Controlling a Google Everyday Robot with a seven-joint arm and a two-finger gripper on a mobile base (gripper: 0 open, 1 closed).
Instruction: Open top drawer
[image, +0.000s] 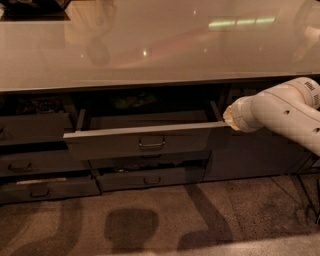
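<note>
Beneath pale countertop (150, 45), pulled-out top drawer (110, 143) meets tool (229, 119) at its right corner; grip unreadable.

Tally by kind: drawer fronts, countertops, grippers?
top drawer, pulled out: 1
narrower drawer fronts, clearly seen: 4
countertop: 1
gripper, at the top drawer's right end: 1
Total: 7

My white arm (285, 107) extends from the right edge, stretched leftward and roughly level; my gripper (228, 118) at its left end sits right of centre
</note>
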